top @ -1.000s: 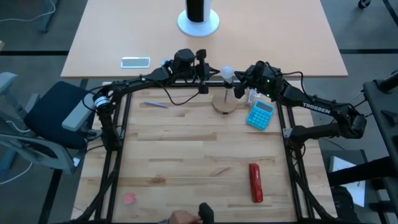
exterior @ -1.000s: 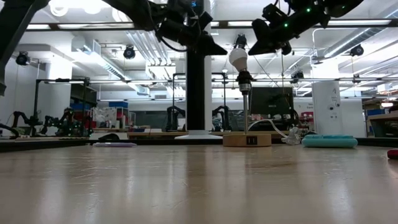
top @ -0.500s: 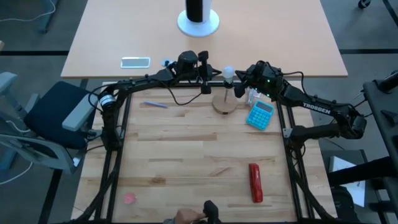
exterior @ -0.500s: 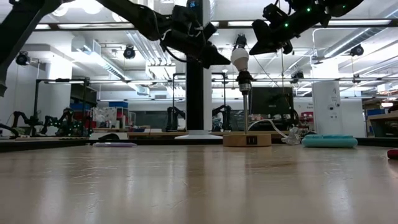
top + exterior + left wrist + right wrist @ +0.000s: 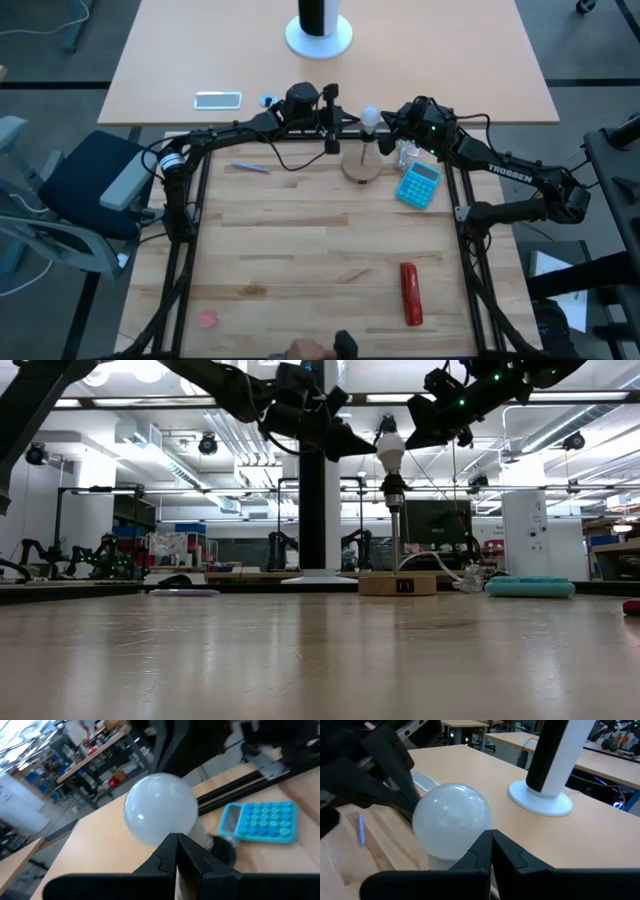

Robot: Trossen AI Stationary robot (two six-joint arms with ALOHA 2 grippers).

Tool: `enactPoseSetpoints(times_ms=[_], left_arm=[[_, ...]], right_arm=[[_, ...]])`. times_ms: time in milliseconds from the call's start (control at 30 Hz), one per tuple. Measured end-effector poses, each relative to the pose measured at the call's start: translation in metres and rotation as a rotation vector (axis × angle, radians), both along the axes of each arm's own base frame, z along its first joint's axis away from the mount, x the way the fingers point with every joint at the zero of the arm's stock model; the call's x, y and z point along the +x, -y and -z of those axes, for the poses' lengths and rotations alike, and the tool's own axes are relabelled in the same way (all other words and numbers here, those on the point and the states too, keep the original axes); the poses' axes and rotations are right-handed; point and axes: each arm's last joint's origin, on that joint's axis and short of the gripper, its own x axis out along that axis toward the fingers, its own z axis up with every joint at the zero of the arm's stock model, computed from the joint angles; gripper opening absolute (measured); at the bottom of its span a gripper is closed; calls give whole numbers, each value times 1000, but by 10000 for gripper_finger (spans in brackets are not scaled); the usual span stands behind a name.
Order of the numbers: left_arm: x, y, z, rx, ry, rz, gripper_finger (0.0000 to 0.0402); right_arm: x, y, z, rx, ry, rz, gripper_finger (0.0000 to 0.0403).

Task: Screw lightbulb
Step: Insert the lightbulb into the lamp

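Note:
The white frosted lightbulb (image 5: 370,117) sits with its narrow end in the dark socket atop a thin post (image 5: 396,530). The post stands on a round wooden disc (image 5: 360,167) at the table's far side. My left gripper (image 5: 350,121) is shut, level, at the bulb's left side. My right gripper (image 5: 388,120) is shut and level just right of the bulb; in the right wrist view its tips (image 5: 491,835) stand at the edge of the globe (image 5: 451,820), and I cannot tell whether they touch. My left gripper meets the bulb's rounded side (image 5: 165,832) with its shut fingertips, coming level from the table's left. The bulb stands upright on the socket (image 5: 393,485), clear of the table. My right gripper may touch the bulb's right side; I cannot tell.
A blue calculator (image 5: 418,185) lies right of the disc and a red bar (image 5: 410,293) at the near right. A blue pen (image 5: 250,168) lies on the left. A white cylinder on a round base (image 5: 319,30) stands on the far table. A person's hand (image 5: 300,350) shows at the near edge.
My left gripper, still shut, has gone toward the table's right and slightly down, up to the bulb. The bulb's globe leaned toward the left before; it has shifted right and stands more upright, while its socket has stayed in place.

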Motion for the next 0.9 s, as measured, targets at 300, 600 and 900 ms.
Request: enactPoseSetpoints(times_ms=[300,600,900], left_arm=[[1,3,-1,7,5,34,0],[1,2,-1,9,4,22,0],[0,2,1,-4,-16,21,0]], right_arm=[[1,-2,0,9,2,-25,2],[1,-3,3,38,-7,-34,2],[2,-4,4,43,-14,-45,2]])
